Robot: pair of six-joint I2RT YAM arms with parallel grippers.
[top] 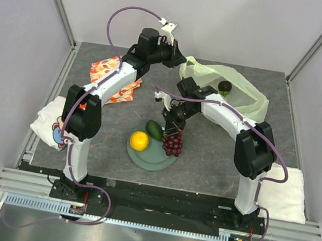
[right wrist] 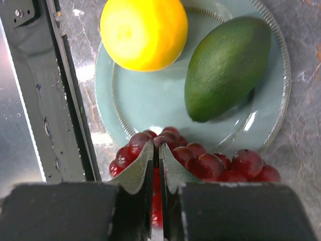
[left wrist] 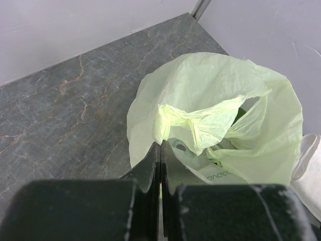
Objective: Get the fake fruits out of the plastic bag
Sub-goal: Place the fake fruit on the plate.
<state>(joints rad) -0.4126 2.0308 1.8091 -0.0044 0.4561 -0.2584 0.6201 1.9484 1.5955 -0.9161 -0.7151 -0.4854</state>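
Four fruits. Left gripper [left wrist: 160, 145] pressed together, pinching plastic bag [left wrist: 210, 100] rim. Orange [right wrist: 144, 32] and green oval fruit [right wrist: 225, 65] on plate [right wrist: 145, 100]. Right gripper [right wrist: 156, 145] nearly closed on grape bunch [right wrist: 210, 163] at plate edge. Dark round fruit [top: 224, 86] inside plastic bag.

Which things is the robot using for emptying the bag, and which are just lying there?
Job: bag, orange, green fruit, grapes, dark fruit inside the bag, plate.
Lying about: leaf cloth, left towel, right towel.
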